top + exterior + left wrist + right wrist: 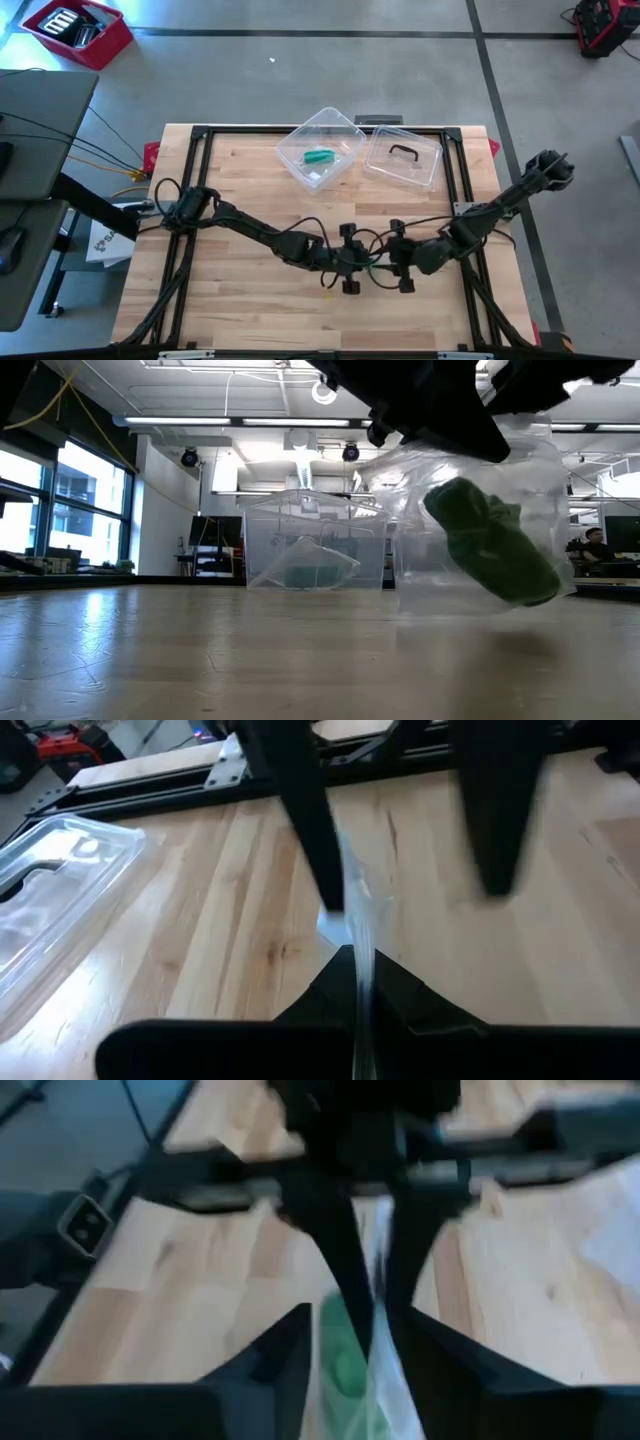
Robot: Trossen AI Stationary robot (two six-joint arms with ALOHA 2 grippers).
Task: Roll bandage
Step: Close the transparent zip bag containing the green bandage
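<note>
A clear plastic bag (470, 510) with a dark green bandage roll (490, 545) inside hangs over the table's near middle. My left gripper (362, 262) is shut on the bag's upper edge. My right gripper (388, 262) faces it from the right and is open. Its fingers (285, 1355) stand on either side of the bag (375, 1370), where the green roll (340, 1360) shows between them. I cannot tell whether they touch it. My left gripper pinches a thin edge of the clear bag (358, 935) between its two shut fingers, coming level from the table's left. The bag hangs below the fingers, its lower end (480, 605) just above the table, the roll sagging to the bottom.
A clear open container (320, 150) with another green item (319, 157) stands at the table's far middle, and its clear lid (403, 158) lies to its right. In the low view the container (315, 540) stands behind the bag. A black frame (200, 135) borders the table.
</note>
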